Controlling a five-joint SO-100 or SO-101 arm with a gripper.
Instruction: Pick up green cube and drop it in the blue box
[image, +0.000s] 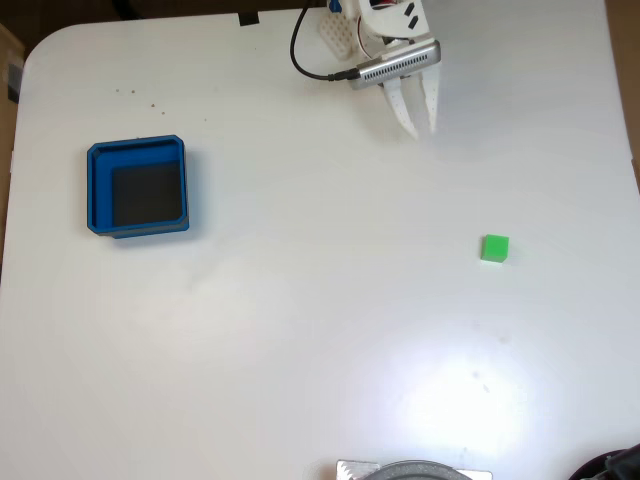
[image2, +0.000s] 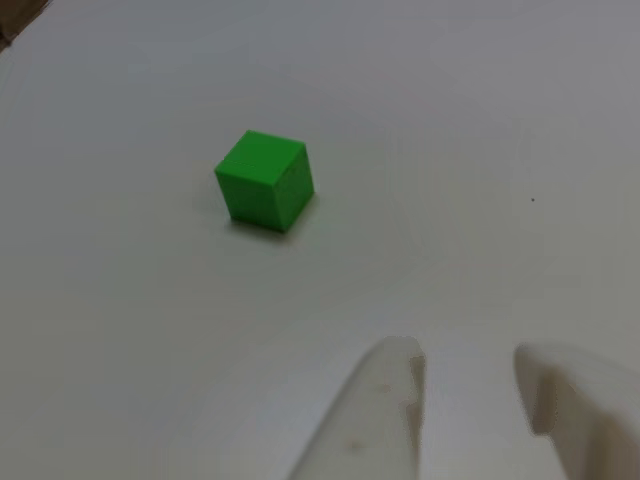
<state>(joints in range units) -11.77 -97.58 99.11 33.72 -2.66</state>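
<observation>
The green cube (image: 494, 248) rests on the white table at the right in the fixed view. In the other view the green cube (image2: 264, 181) sits upper left of centre, ahead of the fingertips. My white gripper (image: 421, 129) hangs at the top centre-right of the fixed view, well up and left of the cube, jaws slightly apart and holding nothing. Its two fingers (image2: 375, 420) rise from the bottom edge of the other view with a gap between them. The blue box (image: 98, 190), with its dark floor, stands far off at the left and holds nothing.
A black cable (image: 300, 55) loops beside the arm's base at the top edge. A grey round object (image: 415, 470) pokes in at the bottom edge. The white table (image: 300, 330) stretches bare between cube and box.
</observation>
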